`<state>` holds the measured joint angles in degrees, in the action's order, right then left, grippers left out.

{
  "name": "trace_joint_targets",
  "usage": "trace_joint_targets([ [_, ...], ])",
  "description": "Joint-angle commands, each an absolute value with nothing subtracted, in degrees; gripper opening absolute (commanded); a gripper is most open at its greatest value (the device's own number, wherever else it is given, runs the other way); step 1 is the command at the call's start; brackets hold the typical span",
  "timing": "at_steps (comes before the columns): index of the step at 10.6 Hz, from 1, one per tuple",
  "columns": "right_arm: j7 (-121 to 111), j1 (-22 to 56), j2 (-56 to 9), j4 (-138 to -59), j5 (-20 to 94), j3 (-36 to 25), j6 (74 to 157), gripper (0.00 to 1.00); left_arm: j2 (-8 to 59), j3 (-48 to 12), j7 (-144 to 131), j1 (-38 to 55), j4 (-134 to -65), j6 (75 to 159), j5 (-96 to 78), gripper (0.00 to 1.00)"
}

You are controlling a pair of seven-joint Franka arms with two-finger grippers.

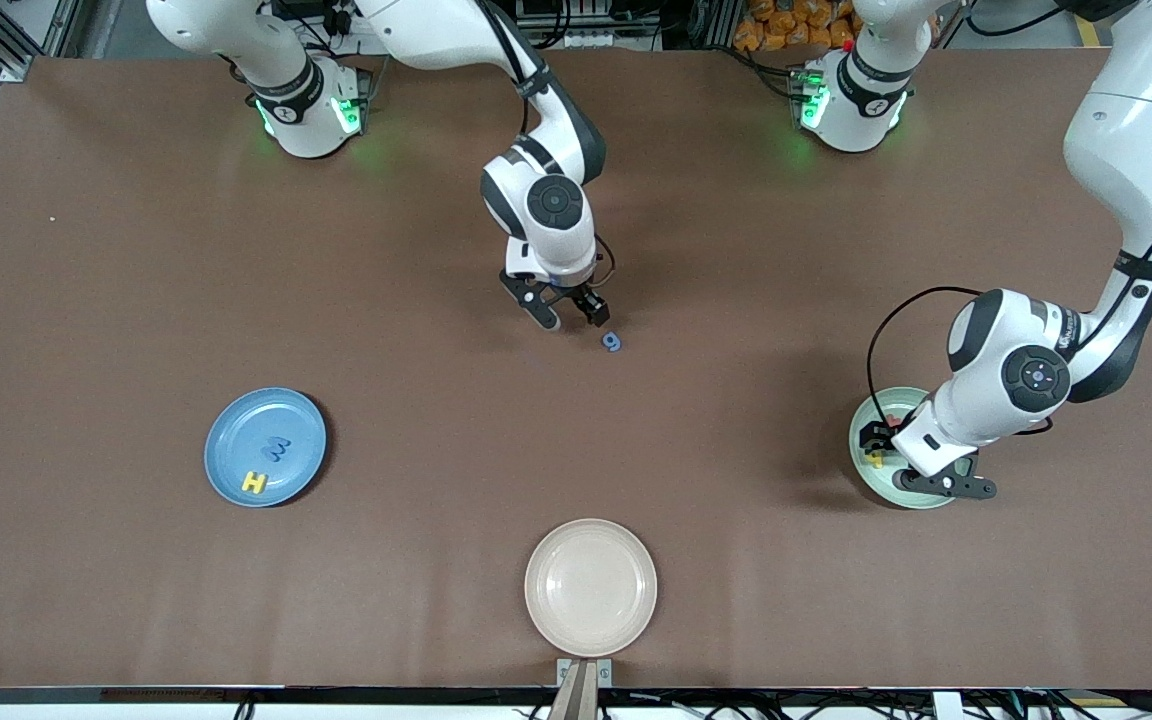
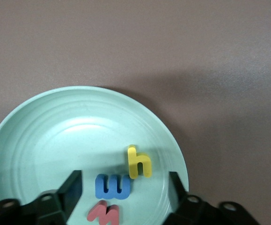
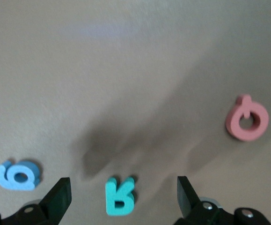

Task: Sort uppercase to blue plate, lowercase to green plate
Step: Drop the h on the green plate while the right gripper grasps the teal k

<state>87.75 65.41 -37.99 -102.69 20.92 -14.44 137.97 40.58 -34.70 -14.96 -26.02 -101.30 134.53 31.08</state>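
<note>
My right gripper (image 1: 571,315) hangs open over the table's middle. In the right wrist view its fingers (image 3: 60,192) straddle the teal-green R (image 3: 120,199), with the blue g (image 3: 18,175) and the red Q (image 3: 247,119) lying beside it. In the front view only the g (image 1: 613,342) shows. The blue plate (image 1: 236,420) holds the yellow H (image 1: 254,483) and the blue M (image 1: 276,450). My left gripper (image 1: 881,445) is open and empty over the green plate (image 1: 861,425). That plate (image 2: 55,136) holds the yellow h (image 2: 139,162), the blue m (image 2: 114,186) and the red w (image 2: 104,213).
A cream plate (image 1: 591,587) lies near the table's front edge, nearer to the camera than the g. The blue plate sits toward the right arm's end, the green plate toward the left arm's end.
</note>
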Motion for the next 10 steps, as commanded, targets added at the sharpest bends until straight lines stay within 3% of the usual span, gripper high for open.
trace_joint_targets([
  [1,90.2,67.4,-38.8,-102.9,23.4,-14.7,141.0,1.00,40.3,-34.5,-14.1,-25.6,-101.0,134.6,30.8,1.00],
  [10,90.8,67.6,-40.0,-102.7,23.3,-14.8,141.2,1.00,40.4,-34.4,-14.5,-25.1,-100.9,135.1,30.8,1.00],
])
